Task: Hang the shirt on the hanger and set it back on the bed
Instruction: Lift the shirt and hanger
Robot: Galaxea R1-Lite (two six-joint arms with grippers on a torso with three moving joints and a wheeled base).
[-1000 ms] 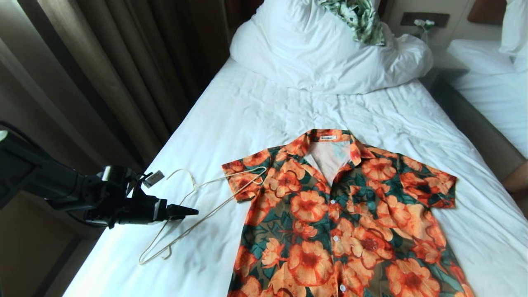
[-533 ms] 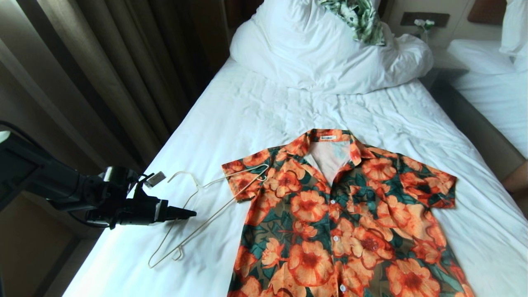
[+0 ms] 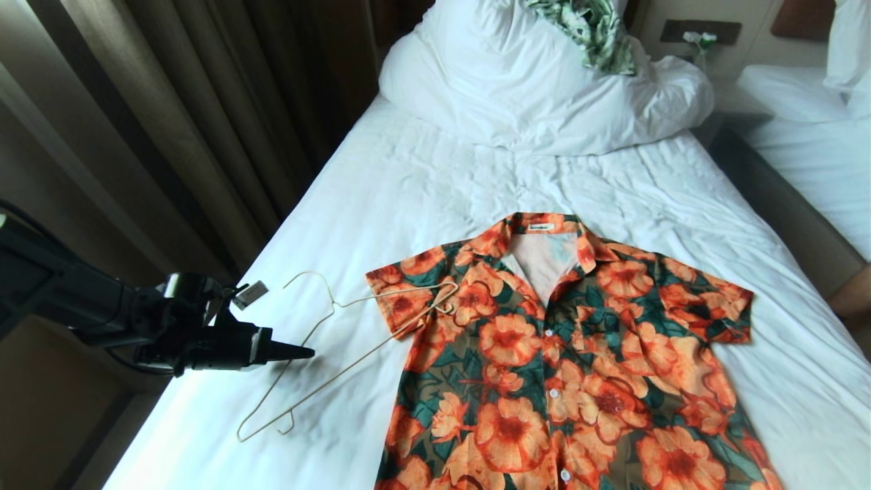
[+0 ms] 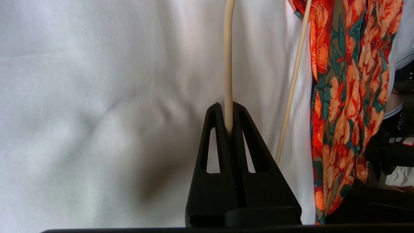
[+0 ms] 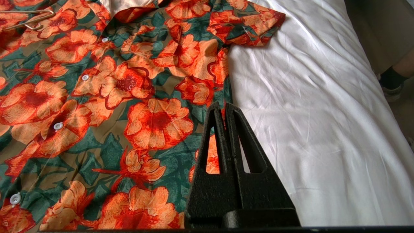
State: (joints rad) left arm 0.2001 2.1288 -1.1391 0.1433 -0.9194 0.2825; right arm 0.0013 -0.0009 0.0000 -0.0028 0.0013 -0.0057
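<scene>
Left tool point(image 4: 228, 106) now clamping hanger point(image 3: 354, 340)

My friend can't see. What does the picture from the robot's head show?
The left end effector is shut on a thin cream hanger lying on a white bed. The hanger's far end rests on the sleeve of a flowery orange shirt spread flat beside it.

I get soft daylight glaring off the bed point(image 3: 422, 190), dim curtains point(image 3: 204, 102) left of it, and wrist views slightly blurred.
</scene>
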